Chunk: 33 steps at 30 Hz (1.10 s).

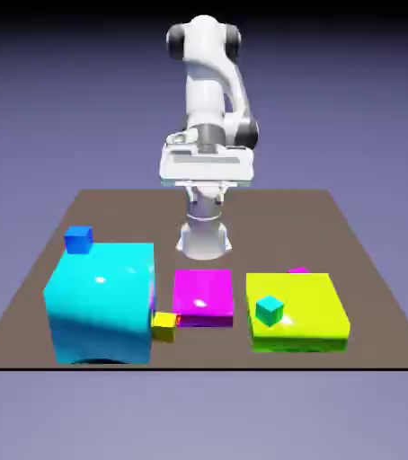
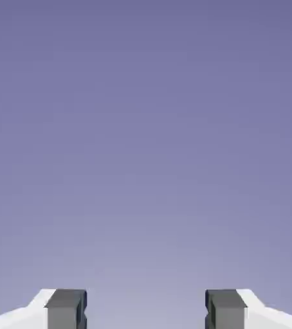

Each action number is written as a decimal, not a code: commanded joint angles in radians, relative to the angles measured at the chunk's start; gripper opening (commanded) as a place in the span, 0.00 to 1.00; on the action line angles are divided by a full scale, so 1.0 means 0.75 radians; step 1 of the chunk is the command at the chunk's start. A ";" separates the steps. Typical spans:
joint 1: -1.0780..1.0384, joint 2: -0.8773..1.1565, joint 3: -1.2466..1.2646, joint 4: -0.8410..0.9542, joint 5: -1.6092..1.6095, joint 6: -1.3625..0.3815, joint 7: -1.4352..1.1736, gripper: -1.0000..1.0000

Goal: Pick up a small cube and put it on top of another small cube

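Above the brown tabletop (image 1: 260,224), the white tool (image 2: 146,310) hangs open and empty; the glossy magenta-pink cube (image 1: 299,270) peeks from behind the flat yellow-green block (image 1: 302,310), right, the solid blue cube (image 1: 79,240) sits left, so picking and stacking both remain

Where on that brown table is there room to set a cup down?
The brown tabletop looks bare beside the white robot's base, behind the flat magenta slab and yellow-green slab. It's crowded where the small yellow cube sits between the big cyan block and magenta slab.
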 commanded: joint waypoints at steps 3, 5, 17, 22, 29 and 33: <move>0.118 0.064 -0.003 0.000 -0.129 -0.095 -0.174 0.50; 0.211 0.105 0.001 0.007 -0.217 -0.172 -0.290 0.50; 0.769 0.346 0.024 0.052 -0.744 -0.635 -0.986 0.50; 1.002 0.446 0.034 0.071 -0.963 -0.828 -1.276 0.50; 1.328 0.587 0.048 0.097 -1.271 -1.098 -1.682 0.50; 1.514 0.667 0.056 0.111 -1.446 -1.253 -1.914 0.50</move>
